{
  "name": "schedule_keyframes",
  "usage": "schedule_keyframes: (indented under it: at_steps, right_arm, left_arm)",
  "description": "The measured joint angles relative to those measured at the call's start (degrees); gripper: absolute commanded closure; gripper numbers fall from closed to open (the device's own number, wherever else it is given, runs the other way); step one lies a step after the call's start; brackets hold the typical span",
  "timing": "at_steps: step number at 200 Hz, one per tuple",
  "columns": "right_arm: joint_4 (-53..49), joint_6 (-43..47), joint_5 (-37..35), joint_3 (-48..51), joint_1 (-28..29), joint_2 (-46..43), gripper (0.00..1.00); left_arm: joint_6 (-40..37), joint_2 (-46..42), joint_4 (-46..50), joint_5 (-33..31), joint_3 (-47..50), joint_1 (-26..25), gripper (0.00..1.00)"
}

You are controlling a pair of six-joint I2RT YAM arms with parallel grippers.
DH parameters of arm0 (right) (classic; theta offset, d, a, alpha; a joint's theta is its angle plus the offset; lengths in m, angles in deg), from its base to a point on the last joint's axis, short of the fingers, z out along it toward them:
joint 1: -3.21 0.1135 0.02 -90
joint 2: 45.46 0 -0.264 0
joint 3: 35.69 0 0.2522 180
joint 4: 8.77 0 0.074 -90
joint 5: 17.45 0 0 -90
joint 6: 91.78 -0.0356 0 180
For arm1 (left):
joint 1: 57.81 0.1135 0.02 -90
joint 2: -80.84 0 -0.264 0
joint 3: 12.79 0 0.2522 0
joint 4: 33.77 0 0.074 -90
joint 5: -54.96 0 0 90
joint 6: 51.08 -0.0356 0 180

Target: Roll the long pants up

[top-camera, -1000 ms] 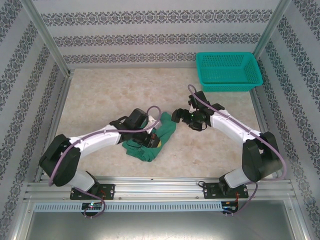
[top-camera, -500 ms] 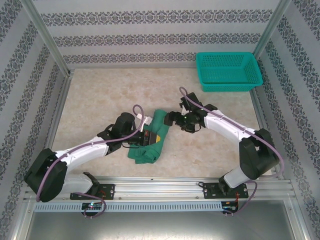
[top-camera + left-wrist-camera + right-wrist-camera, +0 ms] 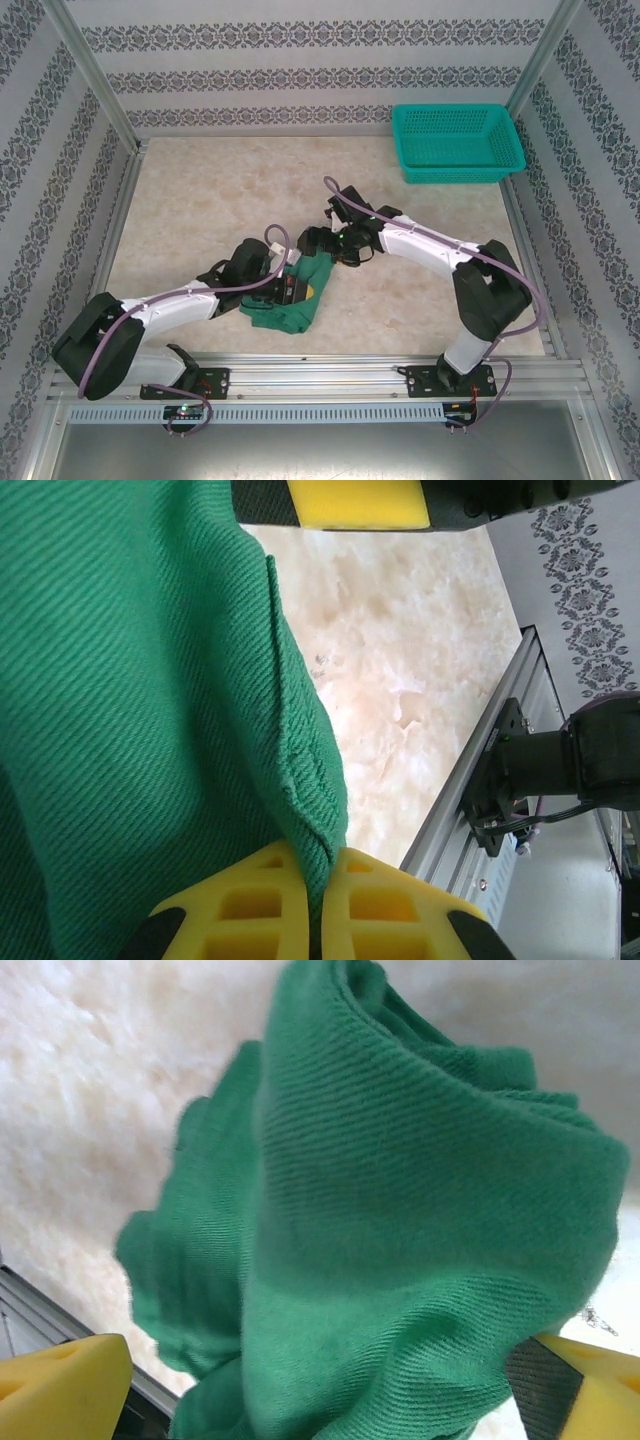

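Tightly in L claw (image 3: 322,870): pants (image 3: 130,680).

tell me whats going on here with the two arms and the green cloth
Two robot arms are working on the long pants, which lie bunched into a green bundle on the table near the front. The left gripper has its jaws shut on a fold of the cloth. The right gripper is at the bundle's far end, jaws open with cloth between them. A teal basket stands apart in the far right corner.
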Motion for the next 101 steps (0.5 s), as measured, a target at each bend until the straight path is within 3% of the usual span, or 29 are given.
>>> schedule_keyframes:
  at_steps: [101]
  right_arm:
    - [-4.7,0.3,-2.6,-2.4,3.1,6.0,0.02]
  left_arm:
    - [0.5,2.3,-2.8,1.1,1.4,0.0,1.0]
